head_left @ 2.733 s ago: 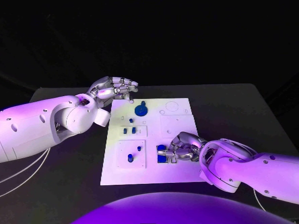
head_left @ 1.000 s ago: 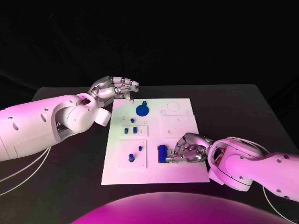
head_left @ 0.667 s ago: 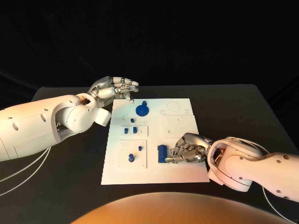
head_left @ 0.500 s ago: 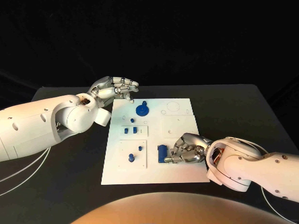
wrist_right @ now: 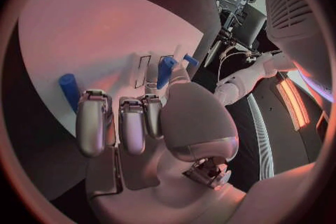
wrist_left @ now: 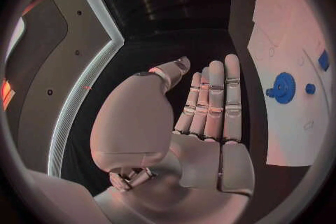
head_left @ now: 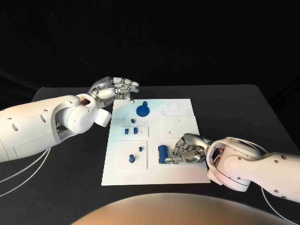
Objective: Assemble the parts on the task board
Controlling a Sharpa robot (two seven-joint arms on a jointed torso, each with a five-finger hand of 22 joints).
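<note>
The right silver hand lies low on the near right part of the white rectangular task board, fingers curled down beside an upright blue block part that stands in the board; the fingertips sit at the block's right side, but whether they actually grip it I cannot tell. In the right wrist view the fingers bend over the board with a small blue peg just beyond them and another blue piece near the thumb.

The left silver hand hovers off the board's far left corner, above the black surface, holding nothing; in the left wrist view its fingers lie straight and close together, palm bare. Just beside it on the board lies a round blue gear part. Toward the near left are more small blue parts: two short pieces in a recessed panel and two pegs in the panel below.
</note>
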